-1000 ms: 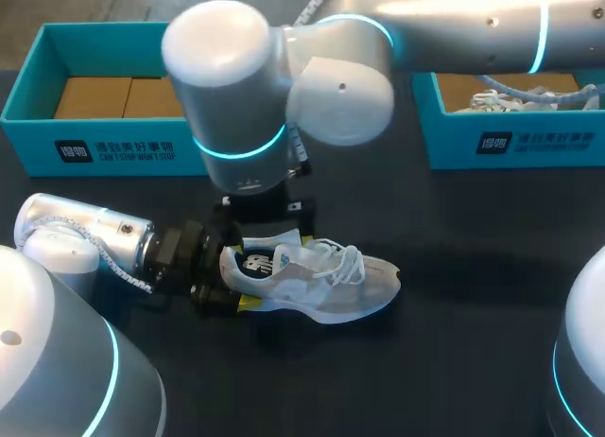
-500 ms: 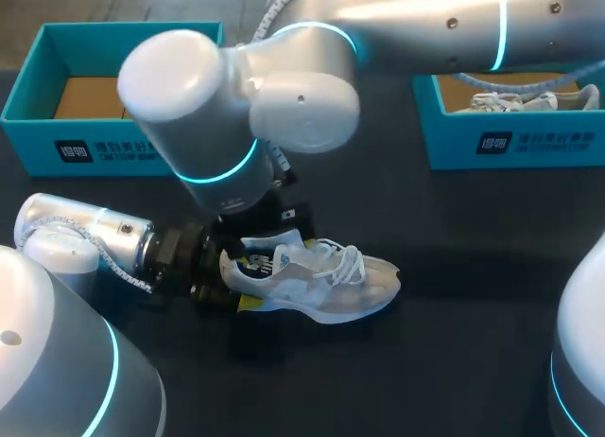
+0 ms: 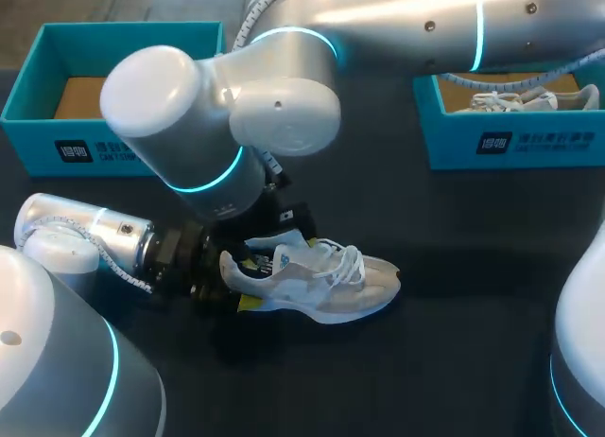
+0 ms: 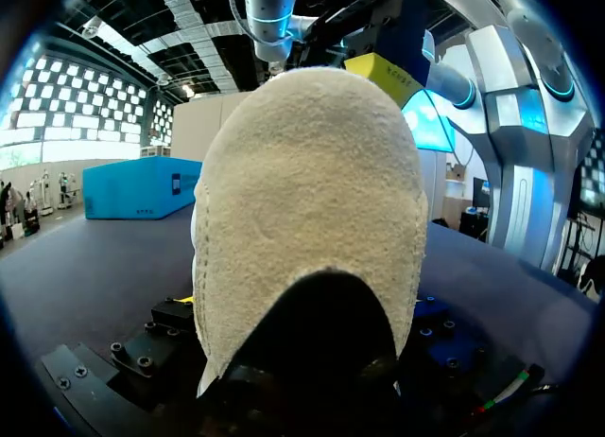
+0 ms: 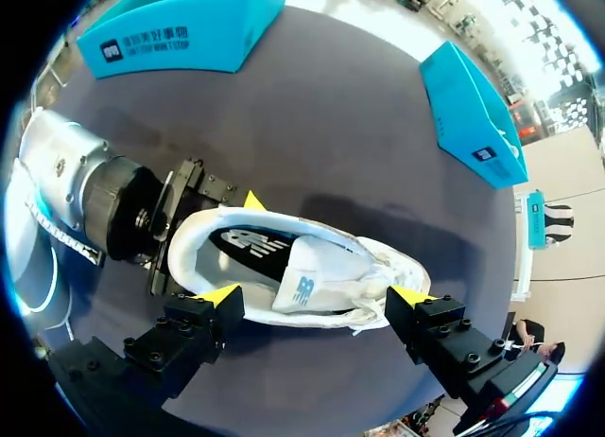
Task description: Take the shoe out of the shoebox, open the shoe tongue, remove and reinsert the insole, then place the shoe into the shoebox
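A white and grey sneaker (image 3: 317, 281) stands on its sole mid-table, toe to the right. My left gripper (image 3: 234, 276) lies low on the table and is shut on the shoe's heel, a yellow tip on either side. The suede heel (image 4: 312, 219) fills the left wrist view and hides those fingers. My right arm (image 3: 189, 115) reaches across from the right and covers its own gripper from above. In the right wrist view the right gripper (image 5: 317, 295) hovers open over the shoe. Below it show the dark insole (image 5: 248, 246) and the white tongue (image 5: 307, 284).
A teal shoebox (image 3: 113, 153) lined with cardboard stands at the back left. A second teal box (image 3: 510, 142) at the back right holds another white shoe (image 3: 510, 101). Dark bare tabletop (image 3: 454, 352) stretches in front of and right of the sneaker.
My right arm's wrist has swung left and tilted over the shoe's heel end. The shoe and the left gripper have stayed put.
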Robot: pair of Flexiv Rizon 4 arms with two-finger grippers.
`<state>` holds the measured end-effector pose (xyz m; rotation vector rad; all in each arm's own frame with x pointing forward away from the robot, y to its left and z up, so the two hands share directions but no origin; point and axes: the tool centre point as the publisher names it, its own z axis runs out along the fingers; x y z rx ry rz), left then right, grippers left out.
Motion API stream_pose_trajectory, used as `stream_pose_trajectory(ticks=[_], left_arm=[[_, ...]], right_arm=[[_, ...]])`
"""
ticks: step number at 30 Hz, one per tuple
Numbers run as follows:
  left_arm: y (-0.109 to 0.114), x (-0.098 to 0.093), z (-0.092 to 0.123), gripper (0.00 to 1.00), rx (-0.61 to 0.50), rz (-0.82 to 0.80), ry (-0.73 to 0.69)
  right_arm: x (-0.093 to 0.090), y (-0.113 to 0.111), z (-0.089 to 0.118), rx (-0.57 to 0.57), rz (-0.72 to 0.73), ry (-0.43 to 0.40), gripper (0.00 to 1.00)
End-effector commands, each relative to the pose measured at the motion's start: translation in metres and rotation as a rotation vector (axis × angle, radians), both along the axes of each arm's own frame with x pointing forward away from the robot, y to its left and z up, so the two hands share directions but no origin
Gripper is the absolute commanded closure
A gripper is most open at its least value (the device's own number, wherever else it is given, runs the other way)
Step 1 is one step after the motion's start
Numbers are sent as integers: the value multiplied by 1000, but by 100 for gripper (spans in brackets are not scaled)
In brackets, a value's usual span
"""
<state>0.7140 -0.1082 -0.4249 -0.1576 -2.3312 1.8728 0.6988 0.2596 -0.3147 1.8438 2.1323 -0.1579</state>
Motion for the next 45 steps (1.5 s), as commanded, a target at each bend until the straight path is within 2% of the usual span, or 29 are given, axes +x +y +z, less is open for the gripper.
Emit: stream_pose_trajectory(ticks=[1,27,45], left_arm=[[2,2,-4,100,-1,0,-1],[2,2,-4,100,-1,0,-1],[2,2,-4,100,-1,0,-1]], right_arm=[[-1,-2,-8,138,-722,-223,0],[5,-24,-28,162,-767,-245,3],[6,-41,-17,163,-796,-262,3]])
